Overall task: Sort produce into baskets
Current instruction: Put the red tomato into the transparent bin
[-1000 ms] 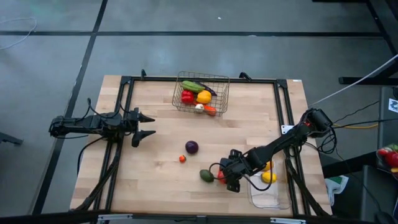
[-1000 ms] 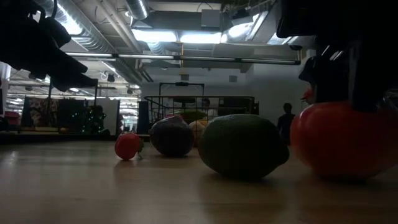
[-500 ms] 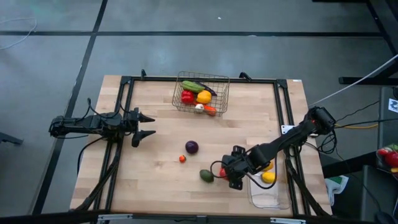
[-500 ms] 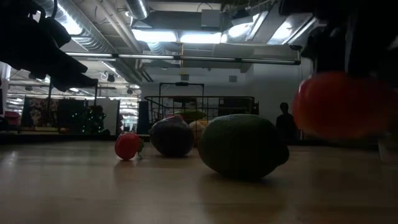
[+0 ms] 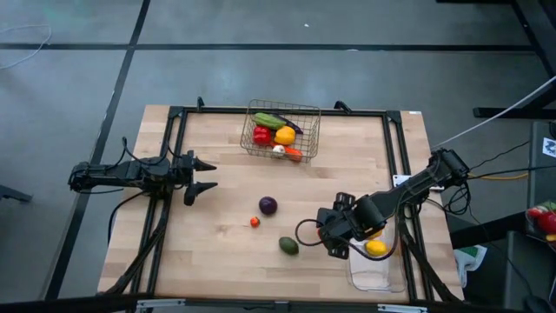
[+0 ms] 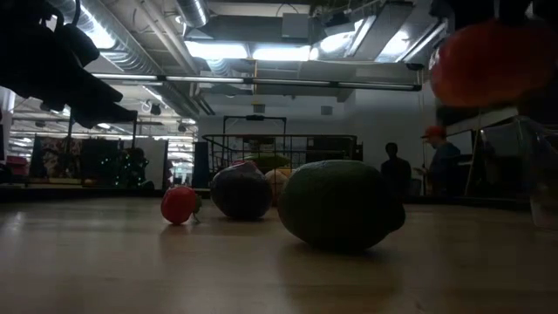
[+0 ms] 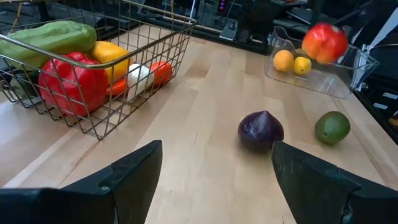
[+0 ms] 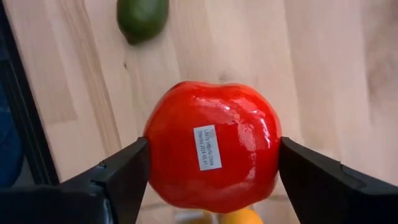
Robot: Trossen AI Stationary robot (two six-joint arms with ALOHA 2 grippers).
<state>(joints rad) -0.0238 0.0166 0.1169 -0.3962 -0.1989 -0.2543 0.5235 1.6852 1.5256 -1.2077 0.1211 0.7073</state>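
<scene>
Red apple [image 8: 213, 144] clamped in right hand [image 8: 211, 171]; left hand [image 5: 201, 175] spread wide, empty.

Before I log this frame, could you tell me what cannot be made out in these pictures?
- High view: the glossy red round fruit is hidden under the right tool; the right wrist view shows it gripped.
- Low view: the clear plastic tray is cut off by the picture's edge.
- Left wrist view: produce low in the square wire-mesh basket is hidden behind the big red pepper.
</scene>
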